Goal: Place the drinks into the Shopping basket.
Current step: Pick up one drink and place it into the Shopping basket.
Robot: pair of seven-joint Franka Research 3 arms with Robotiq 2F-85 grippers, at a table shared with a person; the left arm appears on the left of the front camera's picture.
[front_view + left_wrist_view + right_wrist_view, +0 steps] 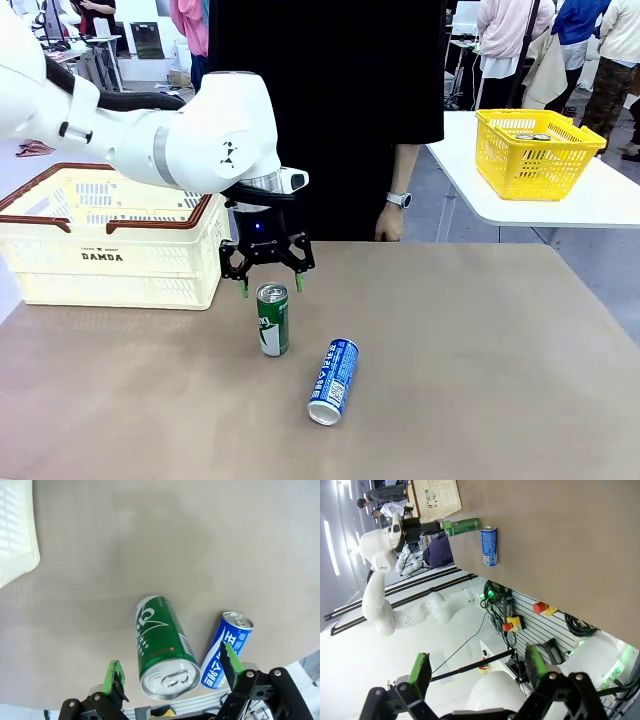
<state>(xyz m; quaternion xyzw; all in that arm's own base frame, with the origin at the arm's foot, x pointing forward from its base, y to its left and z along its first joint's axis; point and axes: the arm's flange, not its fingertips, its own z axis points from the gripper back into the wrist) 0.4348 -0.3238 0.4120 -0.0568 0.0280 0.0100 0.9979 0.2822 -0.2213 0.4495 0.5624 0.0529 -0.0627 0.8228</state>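
The left gripper [270,288] hangs straight over the upright green can [272,325], its fingers spread wide, one green pad on each side of the silver top and neither touching it. In the left wrist view the can [160,640] sits centred between the two pads [114,674]. That looks like the line-up for a top-down grasp on the can's sides: lowering comes next, then closing.

The blue can [333,380] lies on its side on the counter [480,360], just beside the green one at about 4 o'clock, silver end toward the robot. From the wrist it [214,666] shows close by one pad, so a straight descent matters: a drifting finger could nudge it and set it rolling.

The basket [110,255] stands at about 10 o'clock from the green can, near the counter's left edge and on the left arm's own side, which probably explains why this arm takes the job. Neither can is in it yet.

The right gripper [477,667] is held well away from the counter, fingers released and holding nothing.

A person stands at 12 o'clock across the counter, one hand [388,225] hanging by the far edge, clear of the cans.
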